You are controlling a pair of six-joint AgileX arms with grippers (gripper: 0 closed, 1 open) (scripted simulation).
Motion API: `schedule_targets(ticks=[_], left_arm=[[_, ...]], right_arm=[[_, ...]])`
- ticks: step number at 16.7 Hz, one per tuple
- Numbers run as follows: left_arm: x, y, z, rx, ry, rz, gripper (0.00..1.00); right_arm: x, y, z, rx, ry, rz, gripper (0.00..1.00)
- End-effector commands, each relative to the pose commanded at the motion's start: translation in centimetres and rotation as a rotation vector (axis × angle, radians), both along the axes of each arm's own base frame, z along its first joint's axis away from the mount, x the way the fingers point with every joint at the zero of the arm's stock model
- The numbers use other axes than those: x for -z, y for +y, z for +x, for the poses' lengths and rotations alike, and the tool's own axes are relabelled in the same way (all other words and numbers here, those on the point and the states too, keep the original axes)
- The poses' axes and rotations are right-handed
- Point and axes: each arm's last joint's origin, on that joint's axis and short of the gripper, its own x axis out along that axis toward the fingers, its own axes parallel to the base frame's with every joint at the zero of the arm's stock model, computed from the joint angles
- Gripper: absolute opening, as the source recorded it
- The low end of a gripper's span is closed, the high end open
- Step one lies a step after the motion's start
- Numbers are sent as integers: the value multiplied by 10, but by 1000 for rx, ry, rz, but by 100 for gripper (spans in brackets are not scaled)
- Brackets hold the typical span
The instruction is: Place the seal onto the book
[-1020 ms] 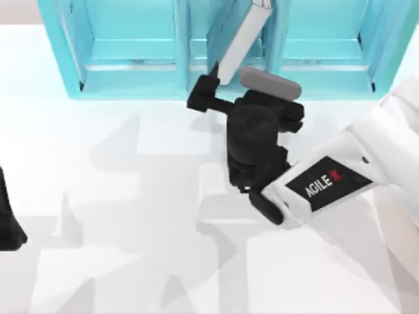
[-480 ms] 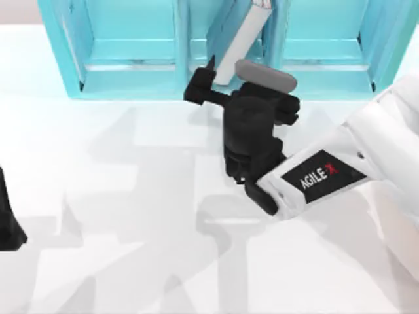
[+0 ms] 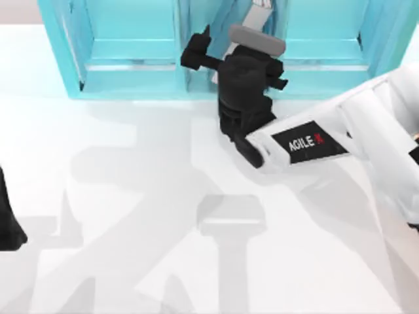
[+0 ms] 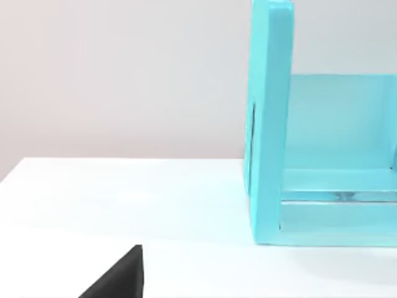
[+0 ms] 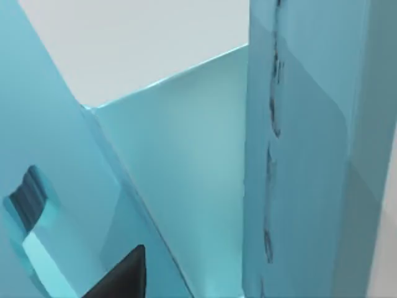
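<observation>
Top view first: the right gripper (image 3: 226,49) is way up at the back of the table (image 3: 131,229), poked into the middle compartment of the light-blue shelf (image 3: 131,72). The book (image 3: 256,8) is in that same slot, leaning over instead of standing straight, with just a sliver of its white page edge peeking past the grey block on the wrist. Honestly I can't tell from up here whether the right gripper is clamped on the book or just loose around it, since the black wrist covers the spot. The right wrist view doesn't settle it either. It's crammed up close inside the shelf (image 5: 186,155), all slanted blue panels with a pale wall behind, plus one dark tip of the right gripper poking in at the edge. The left gripper (image 3: 8,216) is parked at the table's left edge, well apart from everything. Its wrist view gives what the top view doesn't: a side-on look across the bare white table (image 4: 124,198) at the shelf's end panel (image 4: 270,124). Can't tell its state.
</observation>
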Motion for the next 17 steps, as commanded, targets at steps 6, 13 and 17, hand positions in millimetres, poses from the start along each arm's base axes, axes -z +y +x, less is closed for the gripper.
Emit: schedule_targets(ticks=[6,13,17], left_arm=[[0,0,0,0,0,0,100],[0,0,0,0,0,0,100],[0,0,0,0,0,0,100]], right_arm=[[0,-2,7,0,2,-1,100],[0,-2,7,0,2,-1,47],[0,-2,7,0,2,-1,17]])
